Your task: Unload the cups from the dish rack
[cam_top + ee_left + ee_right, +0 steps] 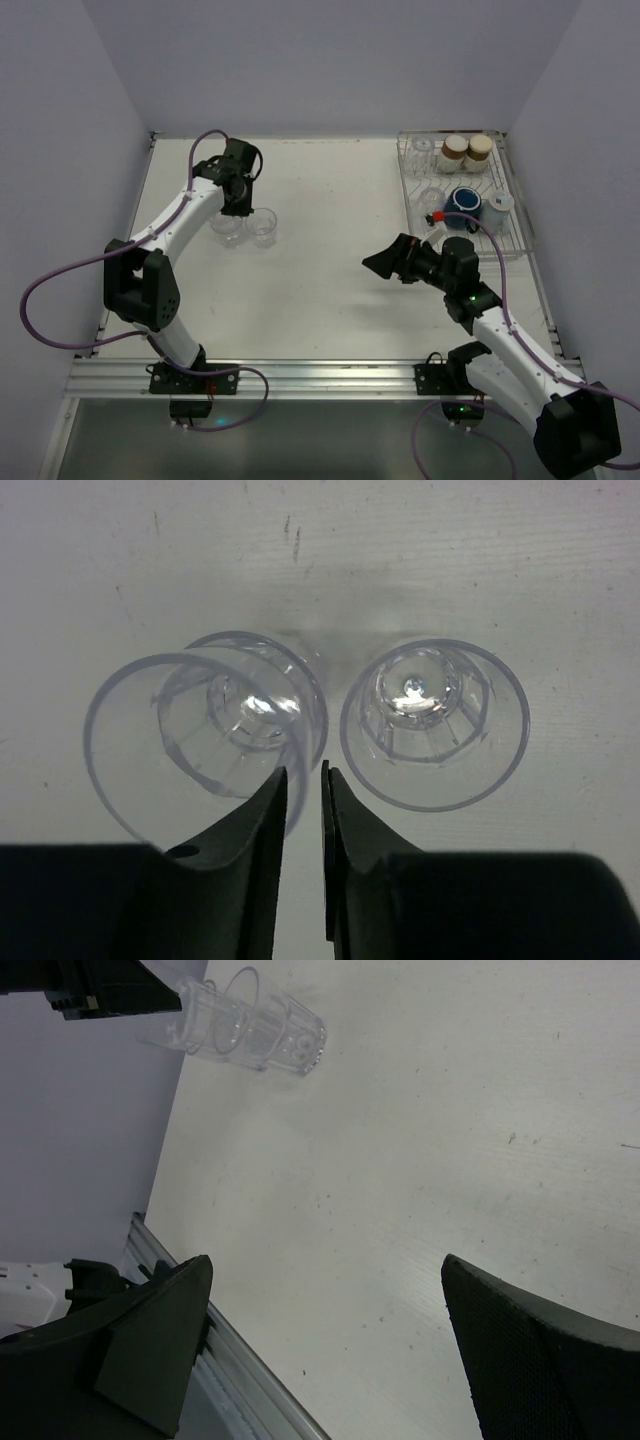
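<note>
Three clear tumblers, two of them stacked, stand close together at the table's left middle. My left gripper [238, 208] [301, 775] is slightly open around the right rim of the upper left tumbler [230, 226] [205, 735], one finger inside and one outside; this tumbler looks slightly tilted. The third tumbler [263, 228] [435, 722] stands upright just right of it. The dish rack [515, 235] is at the far right and holds two cream cups [467, 152], a dark blue mug [465, 203] and clear glasses [432, 196]. My right gripper [388, 264] [325, 1260] is open and empty over the table's middle.
A white cup [500, 205] sits in the rack beside the mug. The metal rail [320, 375] runs along the near edge and shows in the right wrist view [240, 1380]. Walls enclose the table on three sides.
</note>
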{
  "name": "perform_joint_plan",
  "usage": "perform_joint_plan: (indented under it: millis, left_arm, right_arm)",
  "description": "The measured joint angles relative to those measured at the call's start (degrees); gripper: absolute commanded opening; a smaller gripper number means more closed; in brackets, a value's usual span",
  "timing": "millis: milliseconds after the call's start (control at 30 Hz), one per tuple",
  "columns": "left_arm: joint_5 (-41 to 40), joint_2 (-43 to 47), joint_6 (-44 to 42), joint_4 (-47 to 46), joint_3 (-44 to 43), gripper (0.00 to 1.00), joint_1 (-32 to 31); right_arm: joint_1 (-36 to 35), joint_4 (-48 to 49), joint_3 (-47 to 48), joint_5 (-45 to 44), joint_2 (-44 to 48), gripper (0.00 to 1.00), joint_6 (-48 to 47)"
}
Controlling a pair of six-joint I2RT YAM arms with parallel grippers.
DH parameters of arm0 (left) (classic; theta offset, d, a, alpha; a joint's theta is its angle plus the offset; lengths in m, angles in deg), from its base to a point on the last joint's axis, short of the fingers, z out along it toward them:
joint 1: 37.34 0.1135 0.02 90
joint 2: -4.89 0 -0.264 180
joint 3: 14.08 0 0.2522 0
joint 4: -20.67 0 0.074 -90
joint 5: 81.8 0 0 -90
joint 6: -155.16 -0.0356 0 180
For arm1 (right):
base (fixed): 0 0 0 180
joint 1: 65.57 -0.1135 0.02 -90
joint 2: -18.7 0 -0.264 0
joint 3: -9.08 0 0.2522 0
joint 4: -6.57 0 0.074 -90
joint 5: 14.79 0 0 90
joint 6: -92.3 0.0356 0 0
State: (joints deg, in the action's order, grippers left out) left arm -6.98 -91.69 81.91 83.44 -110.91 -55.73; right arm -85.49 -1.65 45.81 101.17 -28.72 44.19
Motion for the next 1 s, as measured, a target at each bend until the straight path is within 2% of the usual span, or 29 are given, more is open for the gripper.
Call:
perform_joint_plan:
  millis: [167, 300, 433, 533, 567, 633, 700, 767, 833, 933, 1000]
  left_arm:
    - [-0.1, 0.0, -0.1, 0.0, 0.0, 0.33, 0.1]
    - [-0.5, 0.0, -0.1, 0.0, 0.0, 0.35, 0.1]
    - [-1.2, 0.2, -0.4, -0.1, 0.0, 0.49, 0.2]
    - [-1.4, 1.4, -0.6, -0.3, 0.0, 0.65, 0.2]
    - [-1.4, 2.6, -0.8, -0.7, 0.0, 0.75, 0.3]
    - [-1.5, 5.1, -0.9, -1.9, 0.0, 0.86, 0.3]
    - [-1.6, 9.0, -1.0, -3.7, 0.1, 0.93, 0.2]
    - [-1.6, 13.7, -0.9, -6.5, 0.3, 0.97, -0.4]
    - [-1.6, 19.1, -0.9, -9.6, 1.3, 1.00, -1.8]
    - [-0.8, 27.1, -0.9, -14.8, 5.3, 1.00, -5.9]
    - [-0.3, 33.1, -0.9, -19.2, 10.8, 1.00, -11.0]
  right_arm:
    - [0.0, 0.0, 0.0, -0.6, -0.3, 0.99, 0.0]
    - [0.0, -0.1, 0.0, -1.0, -0.6, 0.99, -0.2]
    - [0.0, -0.5, 0.0, -1.4, -0.6, 0.99, -0.6]
    - [0.0, -1.9, 0.3, -2.2, -0.5, 0.99, -1.0]
    - [0.0, -2.4, 0.6, -2.6, -0.4, 0.99, -1.0]
    - [0.0, -3.5, 1.4, -3.2, 0.3, 0.99, -1.1]
    - [0.0, -4.6, 2.5, -4.2, 0.8, 0.98, -1.1]
    - [0.0, -5.7, 4.5, -5.7, 1.0, 0.92, -1.2]
    - [0.0, -7.0, 7.1, -7.4, 0.6, 0.75, -1.7]
    - [0.0, -10.9, 13.3, -12.6, -1.5, 0.63, -3.6]
    - [0.0, -13.7, 18.2, -17.6, -3.7, 0.61, -5.3]
